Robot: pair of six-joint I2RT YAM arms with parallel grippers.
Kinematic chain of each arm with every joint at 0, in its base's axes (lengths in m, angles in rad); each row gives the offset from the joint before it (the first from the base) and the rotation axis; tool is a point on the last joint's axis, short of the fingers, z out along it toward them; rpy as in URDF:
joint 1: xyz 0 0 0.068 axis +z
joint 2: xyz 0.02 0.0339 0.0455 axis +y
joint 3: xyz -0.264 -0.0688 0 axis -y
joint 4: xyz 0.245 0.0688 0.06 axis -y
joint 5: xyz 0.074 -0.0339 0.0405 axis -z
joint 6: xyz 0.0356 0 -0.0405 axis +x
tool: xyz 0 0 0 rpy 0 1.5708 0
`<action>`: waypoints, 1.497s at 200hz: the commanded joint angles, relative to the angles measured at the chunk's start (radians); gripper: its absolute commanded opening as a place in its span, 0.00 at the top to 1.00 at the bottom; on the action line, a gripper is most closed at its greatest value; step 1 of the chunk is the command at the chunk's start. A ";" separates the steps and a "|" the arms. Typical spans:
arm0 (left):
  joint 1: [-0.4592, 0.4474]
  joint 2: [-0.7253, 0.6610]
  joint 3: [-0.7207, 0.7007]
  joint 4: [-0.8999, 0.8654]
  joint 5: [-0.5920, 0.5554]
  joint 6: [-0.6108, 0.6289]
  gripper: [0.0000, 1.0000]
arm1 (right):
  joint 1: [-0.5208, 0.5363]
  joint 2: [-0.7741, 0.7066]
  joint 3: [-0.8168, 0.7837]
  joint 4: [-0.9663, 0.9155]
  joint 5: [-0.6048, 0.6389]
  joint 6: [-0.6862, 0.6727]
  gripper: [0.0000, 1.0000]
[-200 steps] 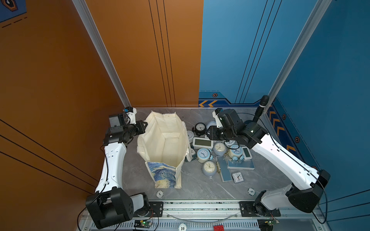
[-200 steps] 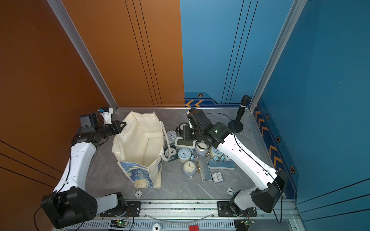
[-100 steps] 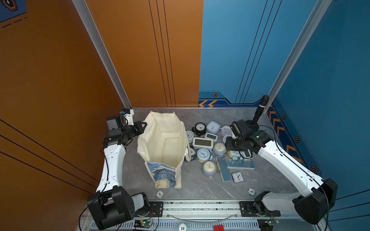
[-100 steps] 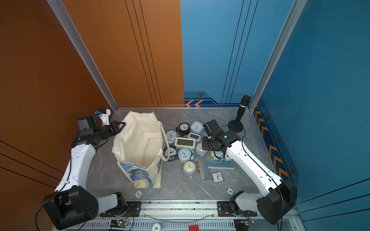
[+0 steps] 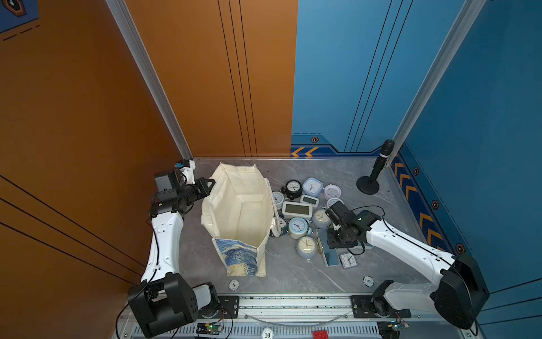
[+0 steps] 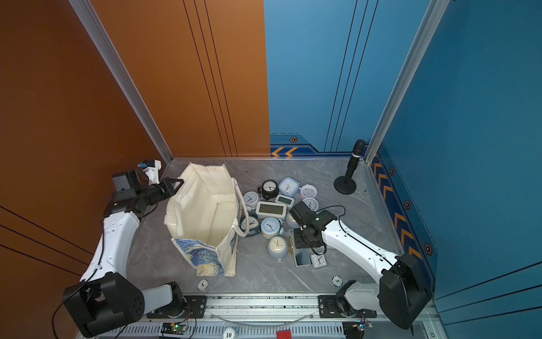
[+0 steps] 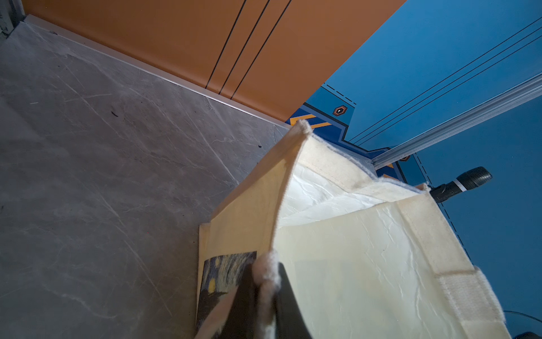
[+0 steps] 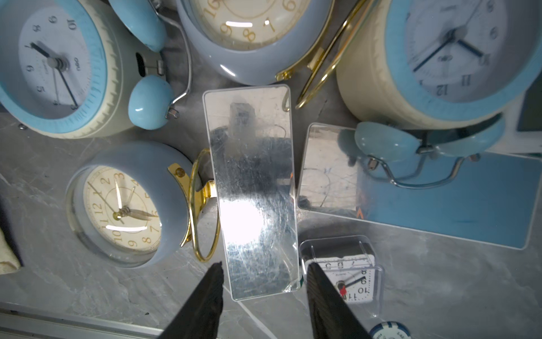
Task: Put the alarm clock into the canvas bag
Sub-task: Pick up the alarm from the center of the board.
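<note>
Straddling the short end of a mirror-faced slab clock [image 8: 255,190], the right fingers [image 8: 205,302] stand spread and empty over it. A good grip, I judge, means dropping straight down so both fingers meet the long edges squarely. They must stay clear of the gold ring on the round grey clock [image 8: 126,205] and of the small clear-cased square clock [image 8: 349,278]. The slab is thin, rectangular and scuffed. It lies flat on the bench [image 5: 293,276] among other clocks, beside the canvas bag [image 5: 240,211], whose rim the left fingers [image 7: 289,311] pinch, mouth open.
</note>
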 commanded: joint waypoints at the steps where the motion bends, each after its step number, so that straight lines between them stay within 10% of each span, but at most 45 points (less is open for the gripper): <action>1: 0.010 -0.017 -0.008 0.032 0.024 -0.008 1.00 | 0.025 -0.011 -0.002 0.063 -0.025 0.057 0.55; 101: 0.025 -0.013 -0.009 0.031 0.026 -0.016 1.00 | 0.258 0.215 0.243 -0.014 0.134 0.231 0.40; 206: 0.046 -0.011 -0.016 0.057 0.051 -0.042 1.00 | 0.285 0.222 0.266 -0.136 0.025 -1.231 0.11; 299: 0.053 -0.011 -0.019 0.060 0.065 -0.045 1.00 | 0.211 0.354 0.347 -0.145 -0.041 -1.430 0.03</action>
